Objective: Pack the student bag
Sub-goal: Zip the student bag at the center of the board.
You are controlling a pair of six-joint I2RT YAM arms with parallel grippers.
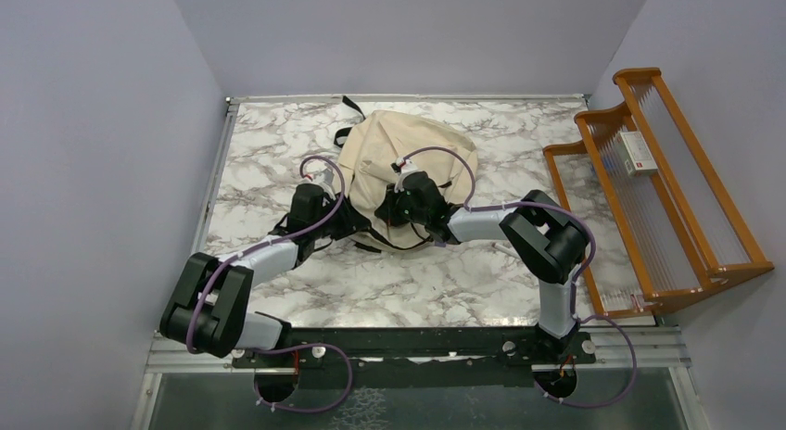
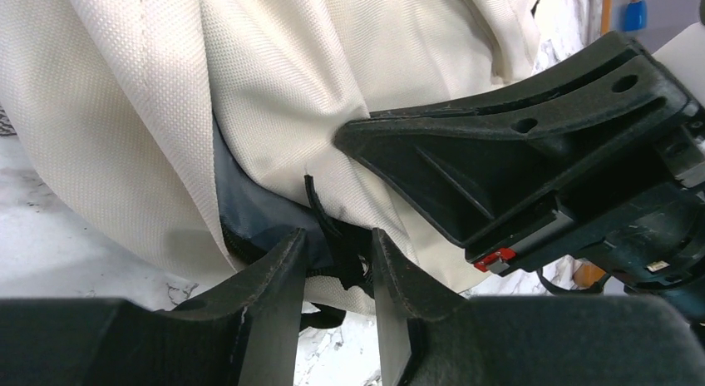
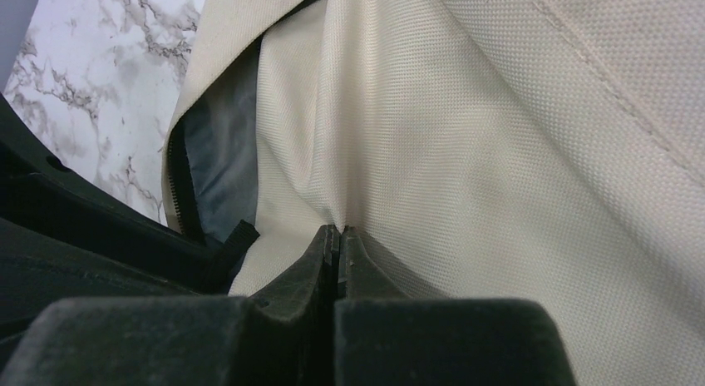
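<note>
The student bag [image 1: 412,147], cream fabric with black trim, lies on the marble table [image 1: 417,291] with its opening toward the arms. My left gripper [image 1: 363,229] is at the bag's near rim. In the left wrist view its fingertips [image 2: 337,236] stand a little apart, with the black zipper tab [image 2: 337,253] and the cream rim bunched between them. Beside the tab shows the grey lining [image 2: 249,207]. My right gripper [image 1: 389,210] is just to the right of the left one. It is shut [image 3: 337,230] on a pinched fold of the bag's cream fabric [image 3: 499,153].
An orange wooden rack [image 1: 667,198] stands along the table's right edge, holding a small white box [image 1: 638,152]. Grey walls close in the table on the left, back and right. The bag's black straps [image 1: 348,110] trail at its far left.
</note>
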